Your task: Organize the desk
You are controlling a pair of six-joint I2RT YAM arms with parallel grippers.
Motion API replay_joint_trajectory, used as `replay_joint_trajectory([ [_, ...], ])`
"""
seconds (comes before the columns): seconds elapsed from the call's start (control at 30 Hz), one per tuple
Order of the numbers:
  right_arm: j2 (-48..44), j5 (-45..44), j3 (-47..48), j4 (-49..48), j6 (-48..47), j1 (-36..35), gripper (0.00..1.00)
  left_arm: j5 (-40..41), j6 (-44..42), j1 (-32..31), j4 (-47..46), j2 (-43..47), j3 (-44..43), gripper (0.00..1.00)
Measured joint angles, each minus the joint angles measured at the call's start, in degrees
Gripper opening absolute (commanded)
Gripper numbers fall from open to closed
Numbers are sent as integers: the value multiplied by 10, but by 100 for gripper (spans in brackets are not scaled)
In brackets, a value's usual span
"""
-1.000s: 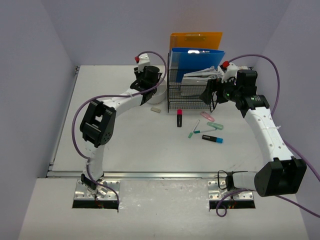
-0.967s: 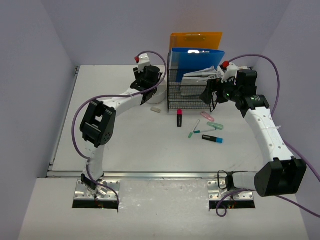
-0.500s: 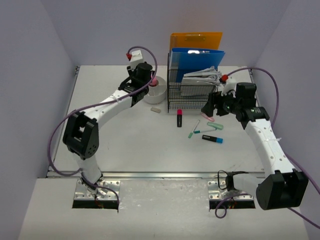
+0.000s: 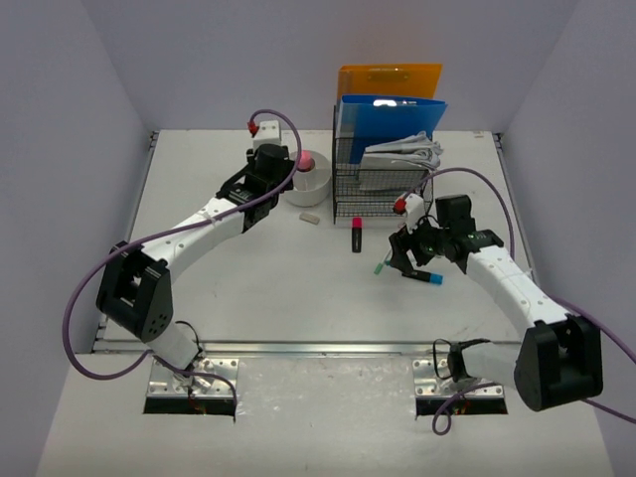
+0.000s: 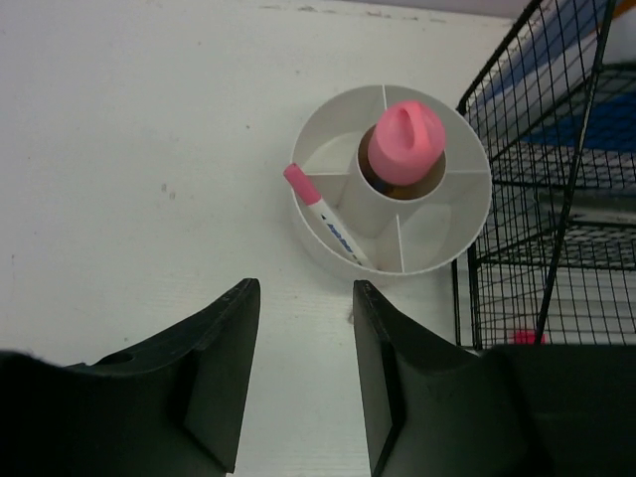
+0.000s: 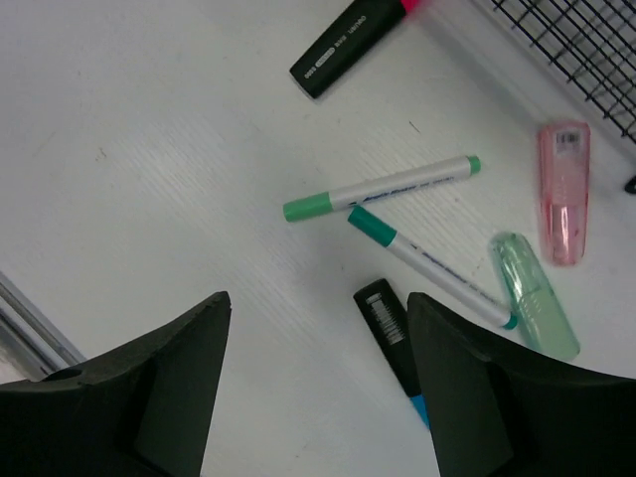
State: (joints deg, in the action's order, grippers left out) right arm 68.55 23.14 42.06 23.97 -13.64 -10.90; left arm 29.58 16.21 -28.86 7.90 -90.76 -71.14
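Left gripper [image 4: 278, 177], seen from above, has drawn back off the round holder [image 4: 316, 187] at the far middle of the desk [image 4: 248, 288]. The right gripper [image 4: 402, 253] has left the wire rack [image 4: 373, 194] and come nearer, over the loose pens right of centre.

On the left wrist view, the left gripper [image 5: 303, 298] stands released with nothing between its jaws. A pink-capped marker [image 5: 323, 214] leans in the holder [image 5: 437, 224], so that drop looks finished.

On the right wrist view, the right gripper [image 6: 318, 298] is spread wide and empty above two green markers [image 6: 383, 187], a black highlighter [image 6: 393, 338], a pink case [image 6: 563, 189] and a green case [image 6: 532, 293]. All of these lie on bare desk [image 6: 149, 149], so a fresh pick there seems next.
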Motion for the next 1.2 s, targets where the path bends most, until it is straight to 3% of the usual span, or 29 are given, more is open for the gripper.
replay_joint_trajectory([
  [0.2,142,64,150,96,-230,5,60,-91,-29,0,5,1,5,41],
  [0.4,270,101,312,236,-403,19,46,-152,-41,0,9,3,5,41],
  [0.57,327,97,341,318,-500,31,43,-165,-44,0,12,3,5,41],
  [0.77,352,71,360,375,-540,31,43,-166,-44,0,13,3,5,42],
  [1.2,367,-24,357,383,-529,-27,44,-177,-22,23,40,12,5,44],
])
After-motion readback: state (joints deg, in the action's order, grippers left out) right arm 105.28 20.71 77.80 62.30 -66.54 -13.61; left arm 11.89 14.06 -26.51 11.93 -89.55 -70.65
